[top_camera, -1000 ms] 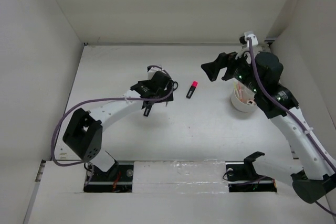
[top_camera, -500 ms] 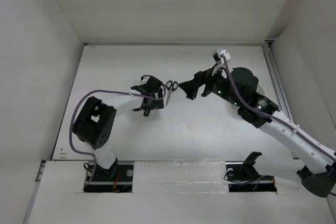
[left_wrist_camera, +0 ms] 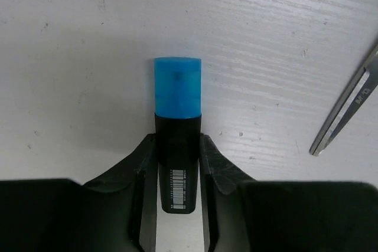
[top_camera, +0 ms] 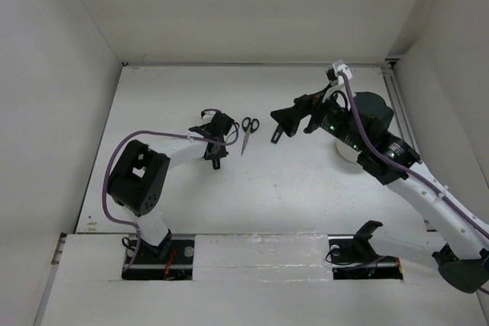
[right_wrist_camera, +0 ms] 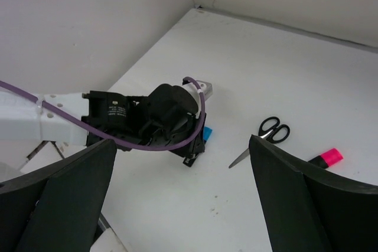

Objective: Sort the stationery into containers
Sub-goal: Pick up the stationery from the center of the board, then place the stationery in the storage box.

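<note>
A black marker with a blue cap (left_wrist_camera: 177, 87) lies on the white table, and my left gripper (left_wrist_camera: 178, 157) is shut on its black body, low over the table, fingers (left_wrist_camera: 212, 160) against both sides. In the top view the left gripper (top_camera: 220, 141) hides it. Black-handled scissors (top_camera: 248, 131) (right_wrist_camera: 266, 137) lie just right of it, closed. A pink-capped marker (right_wrist_camera: 326, 159) lies beyond the scissors. My right gripper (top_camera: 276, 126) (right_wrist_camera: 182, 163) hangs open and empty above that marker. The round white tub (top_camera: 345, 154) shows only partly under the right arm.
White walls close in the table on the left, back and right. The left arm's purple cable (right_wrist_camera: 147, 146) loops over its wrist. The scissors' blade tip (left_wrist_camera: 322, 146) lies close to the right of the left gripper.
My left gripper dropped over the blue-capped marker and closed on it. The right arm swung from the tub toward the table's middle, then drew back slightly; its jaws stayed open.
</note>
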Motion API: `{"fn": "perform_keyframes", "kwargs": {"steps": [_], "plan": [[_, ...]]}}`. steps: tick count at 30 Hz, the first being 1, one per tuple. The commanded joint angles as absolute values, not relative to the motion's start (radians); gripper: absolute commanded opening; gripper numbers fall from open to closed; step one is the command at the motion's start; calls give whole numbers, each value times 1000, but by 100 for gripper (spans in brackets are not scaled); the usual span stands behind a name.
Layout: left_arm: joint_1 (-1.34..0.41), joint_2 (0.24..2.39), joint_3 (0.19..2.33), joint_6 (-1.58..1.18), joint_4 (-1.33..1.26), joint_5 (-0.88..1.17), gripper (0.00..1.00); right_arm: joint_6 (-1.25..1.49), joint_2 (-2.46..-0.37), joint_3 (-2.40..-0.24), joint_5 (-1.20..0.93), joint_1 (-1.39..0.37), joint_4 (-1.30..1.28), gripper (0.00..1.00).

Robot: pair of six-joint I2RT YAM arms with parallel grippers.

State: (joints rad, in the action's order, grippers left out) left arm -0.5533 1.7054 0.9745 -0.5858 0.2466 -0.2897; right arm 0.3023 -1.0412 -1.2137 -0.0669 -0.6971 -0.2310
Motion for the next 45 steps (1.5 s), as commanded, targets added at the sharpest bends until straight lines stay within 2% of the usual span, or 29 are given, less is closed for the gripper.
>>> {"fn": "perform_keyframes", "kwargs": {"steps": [1, 2, 3, 6, 10, 14, 20, 26, 34, 39, 45], "plan": [[-548, 1735, 905, -634, 325, -212, 14, 290, -991, -1215, -80, -683, -179, 100], [-548, 1723, 905, -634, 325, -197, 5, 290, -1014, -1215, -96, -672, -179, 100], [-548, 1707, 896, -634, 325, -177, 0, 299, -1029, -1215, -121, -663, -189, 100], [-572, 1632, 887, -634, 290, -167, 0, 317, -1090, -1178, -256, -602, -154, 100], [-742, 1403, 876, -586, 232, -242, 0, 344, -1141, -1137, -483, -465, -61, 100], [-977, 1275, 854, -488, 115, -403, 0, 318, -1141, -1164, -440, -474, -158, 100], [-1146, 1204, 813, -355, -125, -466, 0, 336, -1105, -1117, -419, -488, -213, 100], [-1190, 1180, 815, -250, -207, -433, 0, 357, -1020, -1043, -466, -488, -245, 88], [-1190, 1143, 853, -179, -268, -411, 0, 417, -956, -896, -466, -488, -224, 84], [-1190, 1134, 862, -160, -278, -402, 0, 443, -1000, -850, -570, -477, -161, 81], [-1190, 1134, 862, -160, -299, -370, 0, 506, -1023, -828, -640, -468, -42, 81]]}}
